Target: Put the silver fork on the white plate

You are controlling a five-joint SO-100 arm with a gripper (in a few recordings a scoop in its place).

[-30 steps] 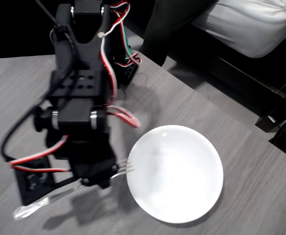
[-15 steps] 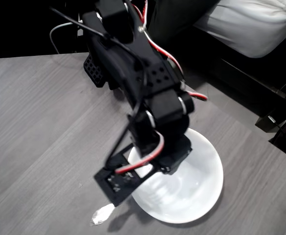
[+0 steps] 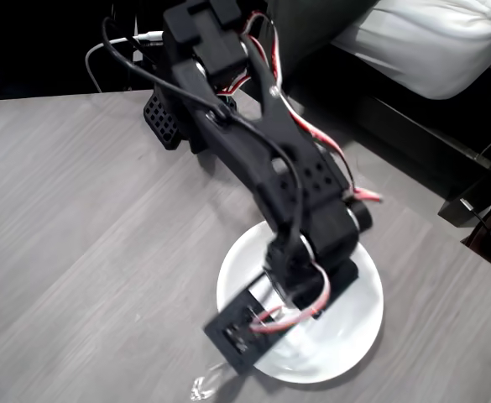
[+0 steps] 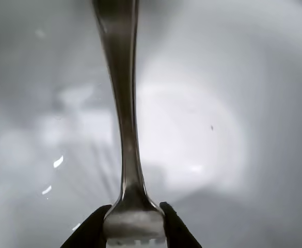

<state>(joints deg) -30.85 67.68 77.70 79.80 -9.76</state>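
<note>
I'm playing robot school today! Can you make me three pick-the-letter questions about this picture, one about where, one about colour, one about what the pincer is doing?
1. Where is the pincer?
A. above the white plate
B. over bare table
C. beside the bed

2. What colour is the plate?
A. blue
B. white
C. red

3. What is the pincer doing?
A. hanging open
B. clamping the silver fork
C. holding a spoon

Answers: 1 A, the wrist view has white plate beneath the pincer. 2 B, it is glossy white. 3 B, both fingers press the fork's neck.
</note>
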